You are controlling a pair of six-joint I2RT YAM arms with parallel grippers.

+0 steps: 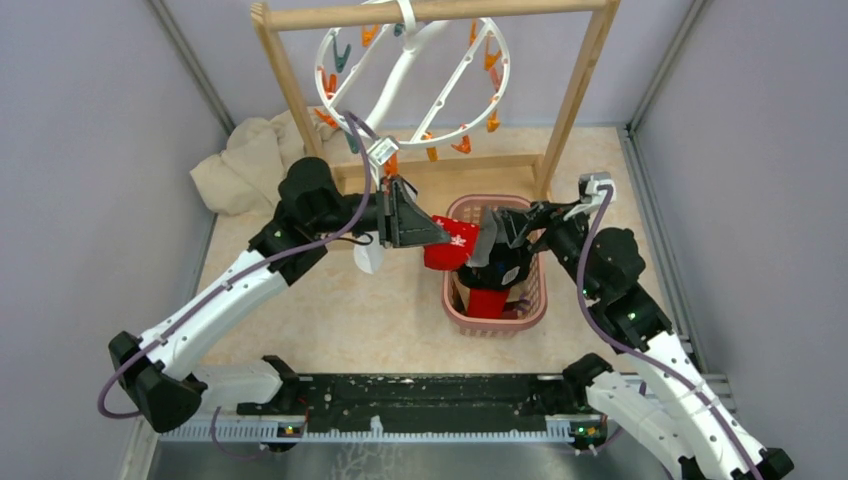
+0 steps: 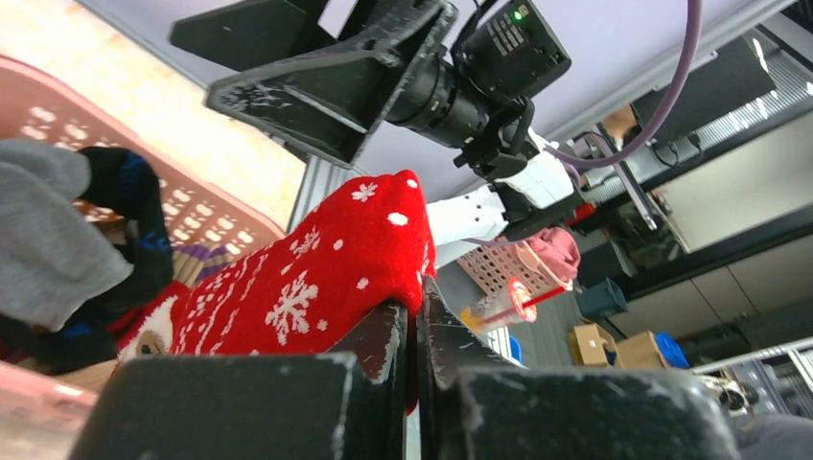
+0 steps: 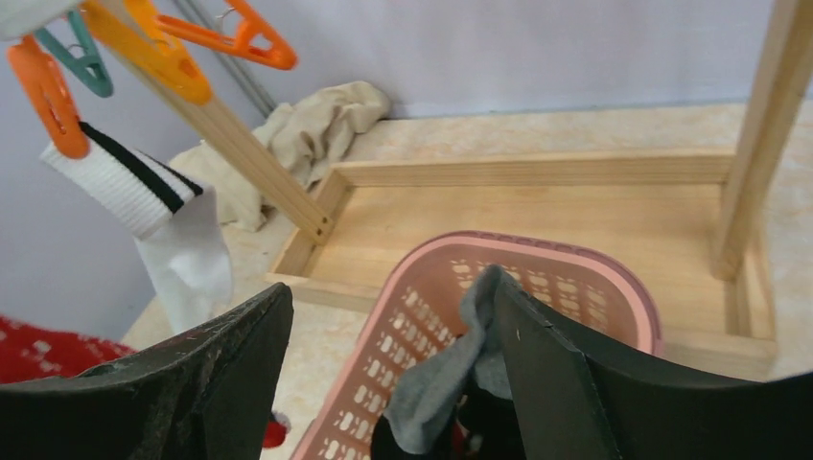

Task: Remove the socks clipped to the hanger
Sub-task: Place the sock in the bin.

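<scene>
My left gripper is shut on the cuff of a red sock with white snowflakes, held at the left rim of the pink basket. The left wrist view shows the jaws pinching the red sock. My right gripper is open over the basket, with a grey sock in the basket below. The white ring hanger hangs tilted from the wooden rack. A white sock with black stripes hangs from an orange clip.
The wooden rack frame stands behind the basket, its base rail on the table. A beige cloth lies at the back left. The basket holds red and dark socks. Grey walls close in both sides.
</scene>
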